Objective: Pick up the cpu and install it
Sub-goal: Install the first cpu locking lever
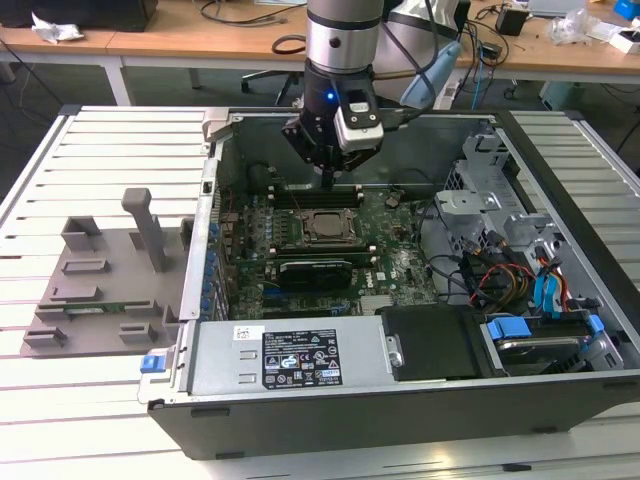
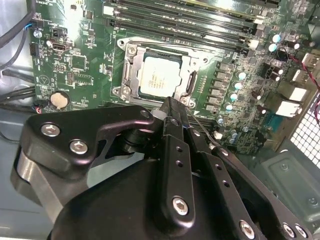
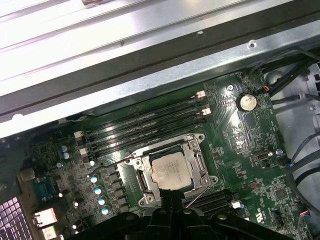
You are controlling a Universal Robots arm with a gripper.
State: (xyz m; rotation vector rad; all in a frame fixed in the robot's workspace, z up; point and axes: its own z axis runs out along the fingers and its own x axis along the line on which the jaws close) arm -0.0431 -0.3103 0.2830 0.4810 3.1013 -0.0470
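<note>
We found the cpu point(image 2: 159, 76) lying flat inside its socket frame point(image 2: 131, 67) on the motherboard point(image 2: 80, 60), its silvery top showing in both wrist views point(image 3: 171, 171). It appeared squarely seated within the frame, edges parallel to the frame's sides, which we judged to mean the placing part of the work was already done. The metal bracket around it looked folded down flat around the chip, its window leaving the top face uncovered.

Our gripper point(image 2: 172, 112) hovered just above the near edge of the socket, and in the exterior view it point(image 1: 327, 180) hung inside the open computer case point(image 1: 560, 130), over the memory slots point(image 1: 310, 192) and the socket area. The fingers point(image 2: 170, 145) were drawn together into a narrow point with nothing between them; we saw no chip or other part held. We took that closed, pointed posture as suited to pressing or nudging something small, such as the chip or the thin retention lever point(image 2: 200, 125) that ran out beside the fingertip, though we could not tell whether the tip touched either.

The case lay on its side on the slatted bench point(image 1: 60, 400), opening upward, which let the arm come straight down onto the board. A grey fixture tray point(image 1: 100, 290) sat on the bench at the exterior view's left, right beside the case. A long black expansion card point(image 1: 315, 270) sat just beside the socket, clear of the gripper.
</note>
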